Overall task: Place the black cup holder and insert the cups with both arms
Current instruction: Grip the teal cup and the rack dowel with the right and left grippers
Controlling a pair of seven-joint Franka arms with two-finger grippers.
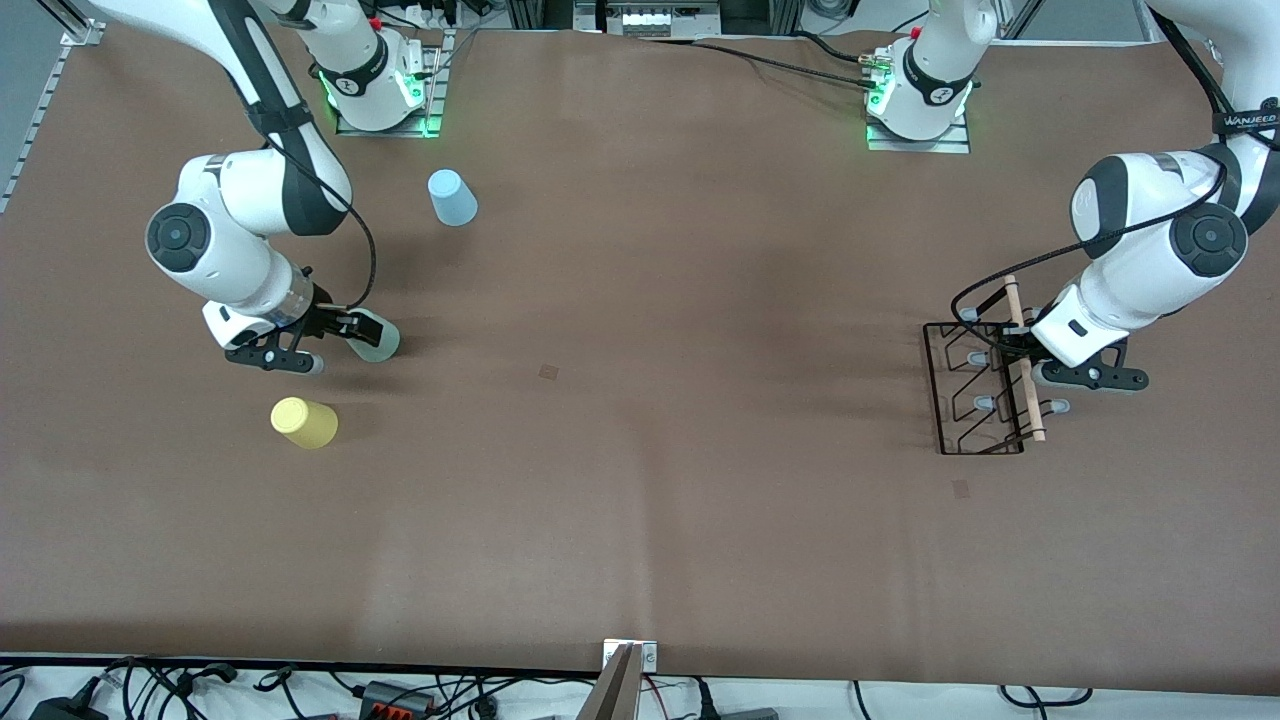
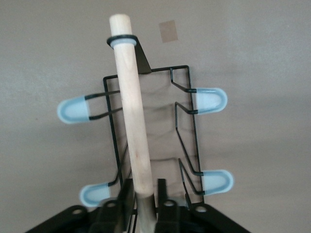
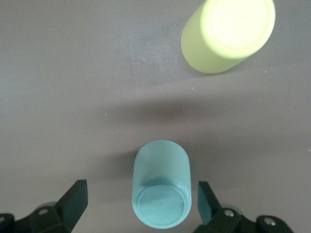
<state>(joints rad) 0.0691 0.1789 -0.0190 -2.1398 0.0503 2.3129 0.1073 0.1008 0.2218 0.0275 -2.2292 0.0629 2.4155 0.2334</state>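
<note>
Two grippers inspected. Left gripper point(image 1: 1018, 347) point(image 2: 144, 206): clenched on the wooden rod handle point(image 1: 1024, 372) point(image 2: 132, 111) of the black cup holder point(image 1: 975, 392) point(image 2: 183, 127), gripping near the rod's middle. Holder found at 3 o'clock on the table point(image 1: 700, 520) in the front view, resting on the surface directly under the gripper. Long axis and rod run roughly 12 to 6 o'clock, slightly tilted; pale-tipped pegs point(image 2: 210, 101) point out toward 3 and 9 o'clock.

Right gripper point(image 1: 335, 342) point(image 3: 141, 204): released, fingers point(image 3: 73, 199) spread wide at 9 o'clock on the table, straddling the sage green cup point(image 1: 378, 340) point(image 3: 161, 189). Clear gaps seen on both sides of the cup; no contact. Cup stands with closed base up. Light blue cup point(image 1: 452, 197) at 1 o'clock from it, well apart; yellow cup point(image 1: 304, 422) point(image 3: 227, 34) at 7 o'clock, near. Both likewise narrow end up.

Surface: plain brown covering, flat, with two small darker square marks point(image 1: 548, 371). Arm bases point(image 1: 918, 105) lit green along the 12 o'clock edge; loose cables point(image 1: 400, 690) along the 6 o'clock edge.
</note>
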